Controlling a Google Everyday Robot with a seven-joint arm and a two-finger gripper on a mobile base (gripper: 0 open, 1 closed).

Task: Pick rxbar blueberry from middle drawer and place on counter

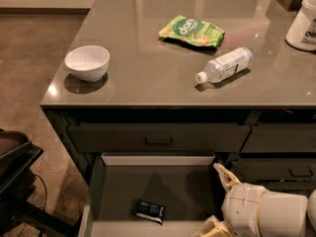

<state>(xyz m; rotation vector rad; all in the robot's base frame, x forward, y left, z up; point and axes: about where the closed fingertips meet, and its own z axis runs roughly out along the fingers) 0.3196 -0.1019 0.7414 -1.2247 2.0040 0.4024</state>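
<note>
The rxbar blueberry [150,211], a small dark bar with a pale label, lies flat on the floor of the open middle drawer [153,159], near its front left. My gripper [216,197] hangs over the drawer's right side, to the right of the bar and apart from it. One pale finger [223,175] points up and back, the other [210,228] sits low at the picture's bottom edge. The jaws stand wide apart and hold nothing. The counter [148,78] spreads above the drawers.
On the counter stand a white bowl [87,62] at the left, a green snack bag [191,31], a clear bottle [224,64] on its side and a white container [302,21] at the right edge. A closed top drawer front [158,138] sits above. Dark equipment [15,181] stands at the left.
</note>
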